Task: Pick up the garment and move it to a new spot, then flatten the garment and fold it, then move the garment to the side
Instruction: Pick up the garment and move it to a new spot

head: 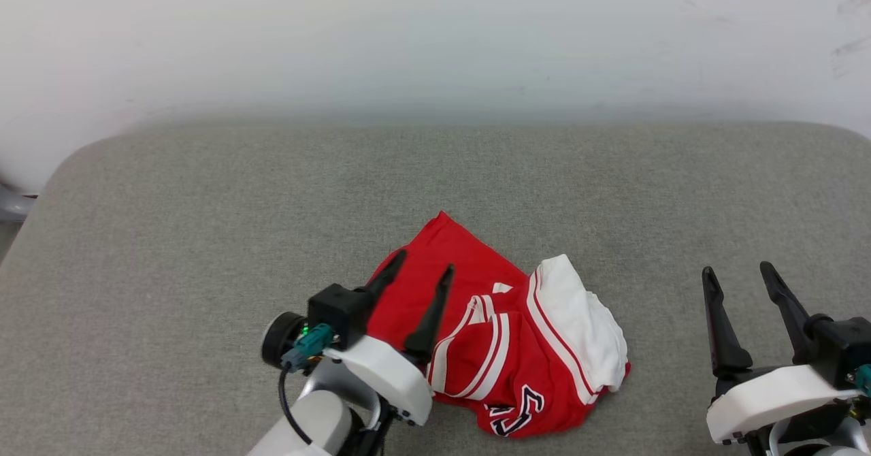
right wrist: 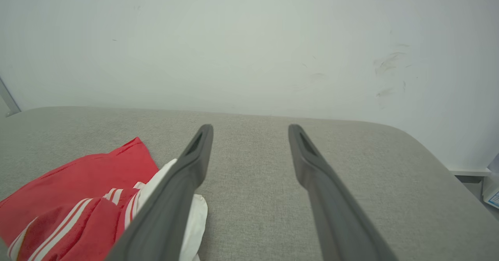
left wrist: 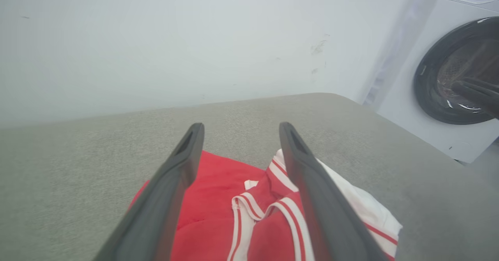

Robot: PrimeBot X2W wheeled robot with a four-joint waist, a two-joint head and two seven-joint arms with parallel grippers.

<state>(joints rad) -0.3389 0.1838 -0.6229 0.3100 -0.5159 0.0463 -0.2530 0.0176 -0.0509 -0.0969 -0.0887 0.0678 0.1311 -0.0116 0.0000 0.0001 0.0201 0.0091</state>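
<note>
Red jersey T-shirt (head: 476, 292) lies in a crumpled heap on the grey padded table (head: 204, 238), near the front edge and a little right of the middle. The heap runs on a slant. A plain red corner points away from you, and the black number sits at the end closest to you. The white sleeve (head: 578, 320) is bunched up on the heap's right side.

Your left gripper (head: 425, 261) is right over the left part of the shirt. Its two dark fingers are spread wide with nothing between them, and they point away from you. In the left wrist view the red cloth lies under them. The tips do not touch it.

Your right gripper (head: 736, 268) is well apart from the shirt, off to the right, over bare table. Its fingers are spread wide too and hold nothing. From there the shirt lies to the left, and the white sleeve is its nearest part.

So the left arm is much nearer. The shirt is not yet flat. To pull it flat, the right arm likely has to come left to the sleeve first.
</note>
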